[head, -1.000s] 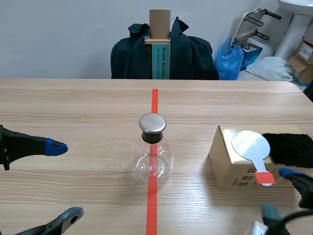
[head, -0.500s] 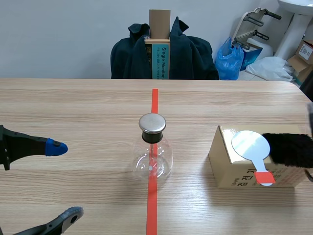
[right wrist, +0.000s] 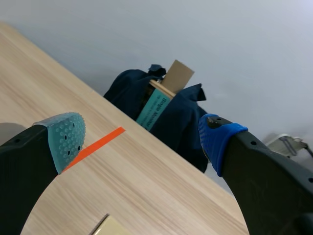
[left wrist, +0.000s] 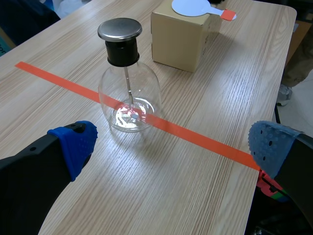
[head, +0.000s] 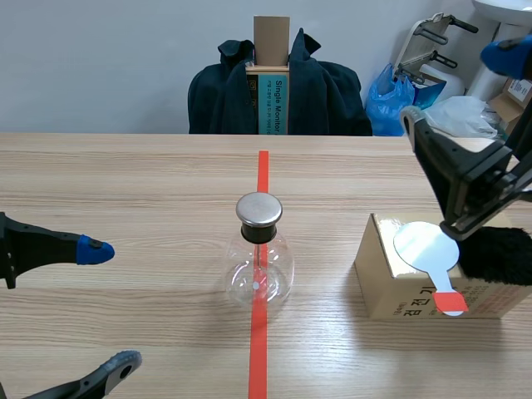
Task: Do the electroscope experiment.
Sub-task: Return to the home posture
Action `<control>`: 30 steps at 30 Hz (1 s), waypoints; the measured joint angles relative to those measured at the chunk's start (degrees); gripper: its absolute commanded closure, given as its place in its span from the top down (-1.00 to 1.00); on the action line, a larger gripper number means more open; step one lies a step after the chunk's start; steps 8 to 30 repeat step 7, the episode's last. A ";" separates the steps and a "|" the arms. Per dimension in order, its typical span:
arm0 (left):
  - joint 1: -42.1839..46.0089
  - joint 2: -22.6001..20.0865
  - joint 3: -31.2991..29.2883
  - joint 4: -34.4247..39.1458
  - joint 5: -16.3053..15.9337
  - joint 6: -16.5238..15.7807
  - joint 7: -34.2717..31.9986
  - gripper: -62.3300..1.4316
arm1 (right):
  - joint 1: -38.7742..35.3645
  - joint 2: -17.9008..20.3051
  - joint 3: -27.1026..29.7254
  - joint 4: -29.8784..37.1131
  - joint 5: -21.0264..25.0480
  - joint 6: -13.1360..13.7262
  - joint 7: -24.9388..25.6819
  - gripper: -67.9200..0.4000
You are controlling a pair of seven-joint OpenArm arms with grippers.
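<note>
Item 1, left gripper (head: pixel 106 307): comes in low from the left and lies near level, pointing toward the middle. Its two fingers (left wrist: pixel 34 171) are spread wide with nothing between them. One pad is blue, the other grey-blue in the left wrist view.

Item 2, right gripper (head: pixel 457 83): raised high at the right, tilted upward and pointing toward the far side. Its two thick black fingers are spread wide with nothing held. One pad is blue, the other grey-green, and both are dotted.
</note>
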 measured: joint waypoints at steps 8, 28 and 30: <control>0.00 0.00 0.00 0.00 -0.02 0.02 -0.02 1.00 | -0.96 -0.02 -4.94 -0.31 -1.05 0.55 -3.85 0.40; 0.00 0.00 0.00 0.00 -0.02 0.02 -0.02 1.00 | -0.96 -0.02 -4.94 -0.31 -1.05 0.55 -3.85 0.40; 0.00 0.00 0.00 0.00 -0.02 0.02 -0.02 1.00 | -0.96 -0.02 -4.94 -0.31 -1.05 0.55 -3.85 0.40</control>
